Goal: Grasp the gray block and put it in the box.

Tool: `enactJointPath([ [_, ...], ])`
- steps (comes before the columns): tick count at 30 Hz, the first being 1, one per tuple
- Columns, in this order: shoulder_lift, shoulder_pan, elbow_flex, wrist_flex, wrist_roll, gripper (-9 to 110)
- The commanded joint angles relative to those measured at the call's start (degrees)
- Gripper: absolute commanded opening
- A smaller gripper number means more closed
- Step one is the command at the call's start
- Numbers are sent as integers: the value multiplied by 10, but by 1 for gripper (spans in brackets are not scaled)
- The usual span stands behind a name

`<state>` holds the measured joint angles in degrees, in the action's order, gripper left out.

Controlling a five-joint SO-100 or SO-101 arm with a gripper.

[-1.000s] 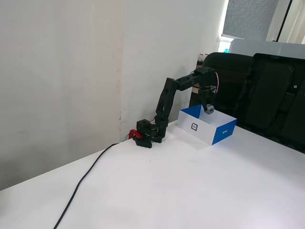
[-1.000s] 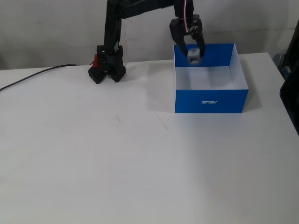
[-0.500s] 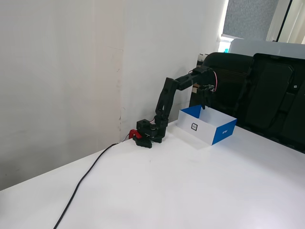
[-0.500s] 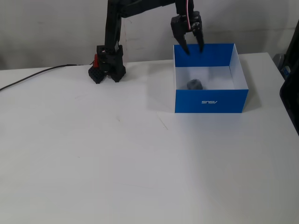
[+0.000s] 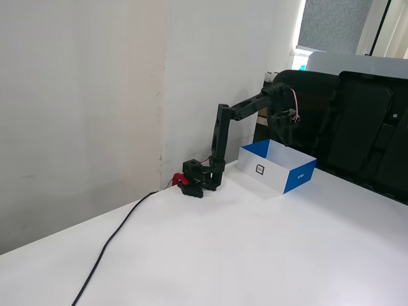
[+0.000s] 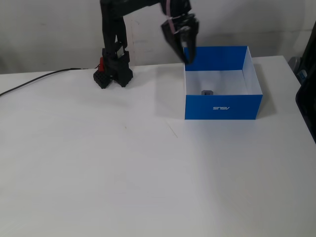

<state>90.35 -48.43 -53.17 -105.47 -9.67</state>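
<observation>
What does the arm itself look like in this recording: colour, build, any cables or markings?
The arm is all matte black, with slim boxy links and a blocky base carrying a small red part. A pinkish-red wire loops beside the two-finger gripper. A black cable trails from the base across the white table. No markings are legible.

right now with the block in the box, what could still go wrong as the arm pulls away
The claw hangs close to the box at its back left corner; a low swing might clip that wall and shift the light cardboard. The gray block lies hard against the front wall, so a knocked box could tip it out.
</observation>
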Motion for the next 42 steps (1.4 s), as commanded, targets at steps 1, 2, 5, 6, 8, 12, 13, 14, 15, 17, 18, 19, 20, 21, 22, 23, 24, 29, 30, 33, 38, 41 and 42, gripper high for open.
enactJointPath([
  [1,84,86,-38,-15,10,0],
  [2,98,111,-59,-10,11,0],
  [5,154,183,-155,22,11,0],
  [6,174,209,-192,33,12,0],
  [8,207,260,-260,54,16,0],
  [12,267,345,-401,124,16,0],
  [13,279,362,-430,141,16,0],
  [14,292,377,-457,156,16,0],
  [15,305,390,-483,172,16,0],
  [17,330,417,-532,202,16,0],
  [18,345,429,-555,218,16,0],
  [19,361,439,-580,236,16,0],
  [20,380,449,-606,251,16,0],
  [21,398,457,-630,265,16,0],
  [22,420,465,-657,279,16,0],
  [23,444,472,-682,290,16,0],
  [24,470,478,-708,300,16,0],
  [29,616,504,-817,329,21,0],
  [30,637,505,-831,331,22,0],
  [33,684,508,-877,353,27,0],
  [38,799,525,-974,384,28,0],
  [41,798,540,-998,402,28,0],
  [42,798,541,-1013,411,28,0],
])
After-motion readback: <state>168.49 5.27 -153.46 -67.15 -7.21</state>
